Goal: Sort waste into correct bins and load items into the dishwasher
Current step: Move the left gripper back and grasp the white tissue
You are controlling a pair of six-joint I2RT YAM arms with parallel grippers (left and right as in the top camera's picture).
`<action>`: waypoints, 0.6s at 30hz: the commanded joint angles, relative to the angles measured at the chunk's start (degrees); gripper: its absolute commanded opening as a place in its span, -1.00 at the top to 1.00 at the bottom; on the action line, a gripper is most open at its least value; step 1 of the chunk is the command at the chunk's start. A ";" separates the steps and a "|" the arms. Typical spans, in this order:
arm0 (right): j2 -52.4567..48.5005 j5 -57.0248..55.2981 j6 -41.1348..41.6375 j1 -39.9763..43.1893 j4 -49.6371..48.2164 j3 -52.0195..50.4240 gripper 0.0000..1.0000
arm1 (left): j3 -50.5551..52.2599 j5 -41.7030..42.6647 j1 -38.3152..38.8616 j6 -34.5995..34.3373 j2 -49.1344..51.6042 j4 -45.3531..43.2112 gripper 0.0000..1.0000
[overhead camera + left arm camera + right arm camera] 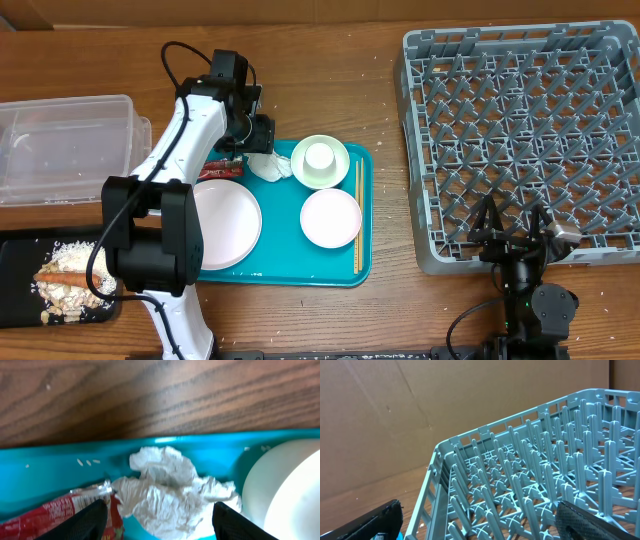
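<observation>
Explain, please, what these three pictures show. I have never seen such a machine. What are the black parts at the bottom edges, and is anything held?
Two robot arms work at a wooden table. One picture looks down from above; the other two come from cameras on the wrists, so those black parts are each arm's own fingers. The left end effector hangs open over a crumpled tissue beside a red wrapper, in a teal tray. The tray also holds a plate, a bowl, a second bowl with a cup in it, and chopsticks. The right end effector stands open at the edge of the grey rack. Nothing is held.
</observation>
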State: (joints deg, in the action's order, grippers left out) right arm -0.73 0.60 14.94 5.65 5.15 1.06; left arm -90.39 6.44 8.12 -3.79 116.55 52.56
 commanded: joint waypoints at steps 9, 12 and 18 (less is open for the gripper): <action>0.57 -0.55 -0.37 0.33 -0.35 -0.59 -1.00 | -0.72 -0.72 1.05 2.60 1.36 -0.96 -0.43; 0.57 -0.55 -0.37 0.33 -0.35 -0.59 -1.00 | -0.72 -0.87 1.07 2.56 1.88 -1.25 -0.49; 0.57 -0.55 -0.37 0.33 -0.35 -0.59 -1.00 | -0.72 -0.63 1.20 2.58 4.83 0.13 -0.41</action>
State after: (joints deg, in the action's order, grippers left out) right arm -0.73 0.60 14.92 5.65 5.15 1.06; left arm -90.39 6.20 8.67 -2.52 118.76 52.42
